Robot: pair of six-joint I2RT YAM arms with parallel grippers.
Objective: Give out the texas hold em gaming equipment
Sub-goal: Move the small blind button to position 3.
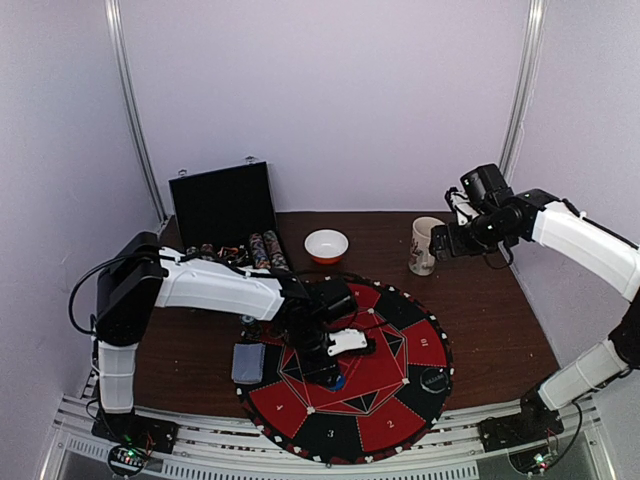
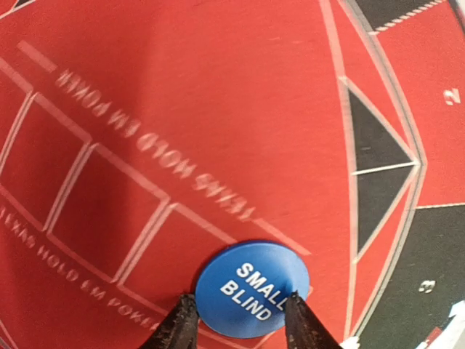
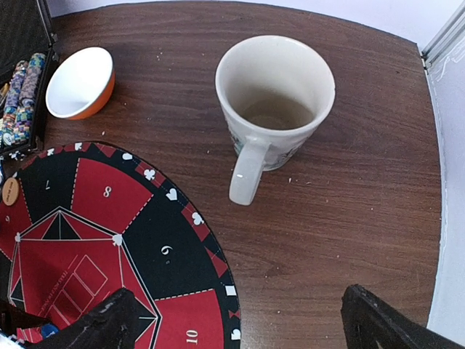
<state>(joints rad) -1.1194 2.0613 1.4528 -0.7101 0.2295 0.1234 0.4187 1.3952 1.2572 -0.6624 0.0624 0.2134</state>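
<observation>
Blue round "SMALL BLIND" disc (image 2: 252, 289), flat on the red-and-black round felt mat (image 2: 182, 109), pinched at opposite edges by the left gripper (image 2: 238, 304).
Right gripper (image 3: 240, 309) spread wide, empty, beside the white ceramic mug (image 3: 275, 102). Striped chips (image 1: 265, 250) racked in the black hard case (image 1: 222, 205); grey-blue card deck (image 1: 248, 362) undealt. Distribution judged barely begun.
</observation>
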